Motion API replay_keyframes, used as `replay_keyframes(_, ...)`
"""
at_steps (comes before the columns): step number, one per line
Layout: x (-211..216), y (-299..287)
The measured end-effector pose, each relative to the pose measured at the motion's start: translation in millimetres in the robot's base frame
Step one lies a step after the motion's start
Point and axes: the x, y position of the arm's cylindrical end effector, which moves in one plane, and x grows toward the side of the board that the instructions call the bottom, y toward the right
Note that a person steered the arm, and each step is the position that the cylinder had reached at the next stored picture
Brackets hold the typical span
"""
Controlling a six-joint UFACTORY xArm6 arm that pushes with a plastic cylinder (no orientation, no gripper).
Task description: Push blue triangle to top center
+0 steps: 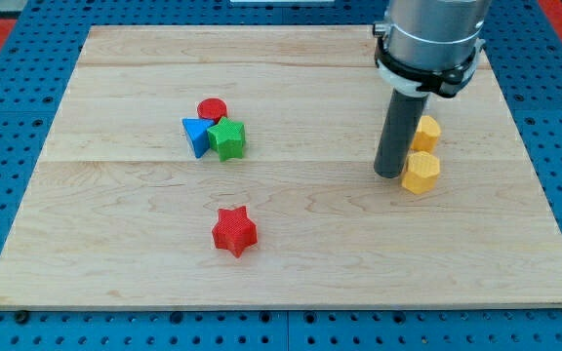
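The blue triangle [196, 136] lies on the wooden board [281, 224] left of centre. It touches a red round block [212, 109] above it and a green star [228, 139] on its right. My tip [389, 174] rests on the board at the view's right, far to the right of the blue triangle. It stands just left of a yellow hexagon [421, 172].
A second yellow block [426, 132] sits behind the rod, partly hidden by it. A red star [233, 231] lies below the cluster, toward the view's bottom. The board rests on a blue perforated surface [8, 146].
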Motion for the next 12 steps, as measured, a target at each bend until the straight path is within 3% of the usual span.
replay_keyframes(7, 2, -332)
replay_keyframes(8, -33, -340)
replay_keyframes(9, -41, -315)
replay_keyframes(12, -26, -230)
